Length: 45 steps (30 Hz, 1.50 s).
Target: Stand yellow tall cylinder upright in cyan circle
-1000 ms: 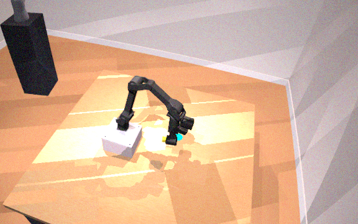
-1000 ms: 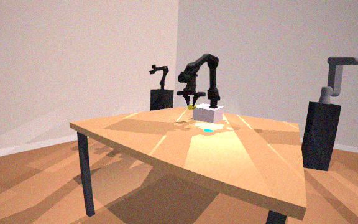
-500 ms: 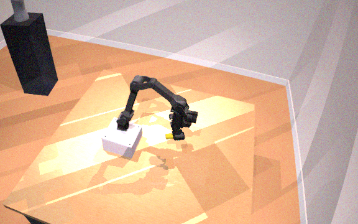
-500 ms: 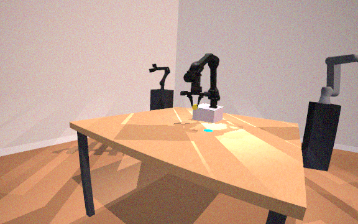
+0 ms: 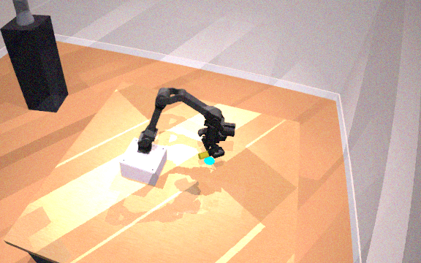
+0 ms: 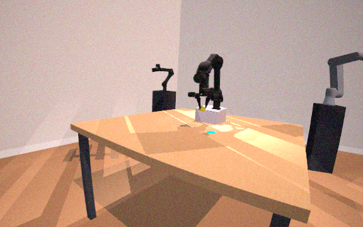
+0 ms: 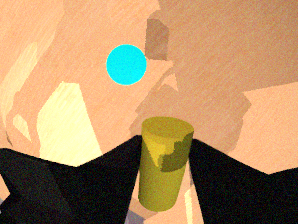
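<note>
My gripper is shut on the yellow tall cylinder and holds it above the table. The cylinder is still roughly on its side: it shows lengthwise in the top view and end-on in the exterior view. In the wrist view it sits between the two black fingers, one end toward the top of the view. The flat cyan circle lies uncovered on the table, up and left of the cylinder in the wrist view.
The wooden table carries the arm's white base box. Patches of light and arm shadows cross the table top. A black pedestal with a grey arm stands apart, and another dark pedestal with an arm stands behind.
</note>
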Each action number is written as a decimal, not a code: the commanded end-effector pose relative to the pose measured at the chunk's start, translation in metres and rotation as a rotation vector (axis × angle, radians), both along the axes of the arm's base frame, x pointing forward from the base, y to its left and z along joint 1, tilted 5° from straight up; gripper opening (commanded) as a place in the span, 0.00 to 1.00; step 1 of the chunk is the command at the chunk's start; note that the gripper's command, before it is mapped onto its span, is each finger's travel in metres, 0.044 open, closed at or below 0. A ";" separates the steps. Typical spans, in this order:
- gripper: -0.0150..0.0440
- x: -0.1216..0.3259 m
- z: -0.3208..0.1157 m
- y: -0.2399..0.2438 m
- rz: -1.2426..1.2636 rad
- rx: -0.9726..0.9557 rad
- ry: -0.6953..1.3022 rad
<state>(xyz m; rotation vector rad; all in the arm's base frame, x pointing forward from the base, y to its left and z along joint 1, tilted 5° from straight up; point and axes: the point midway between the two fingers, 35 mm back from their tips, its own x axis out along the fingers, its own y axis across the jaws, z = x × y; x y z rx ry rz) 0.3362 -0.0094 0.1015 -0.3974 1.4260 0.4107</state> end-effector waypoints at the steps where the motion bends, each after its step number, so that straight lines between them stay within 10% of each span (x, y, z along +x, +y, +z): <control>1: 0.43 0.004 0.003 0.012 0.090 -0.013 -0.008; 45: 0.43 0.031 -0.004 0.073 0.401 0.033 -0.125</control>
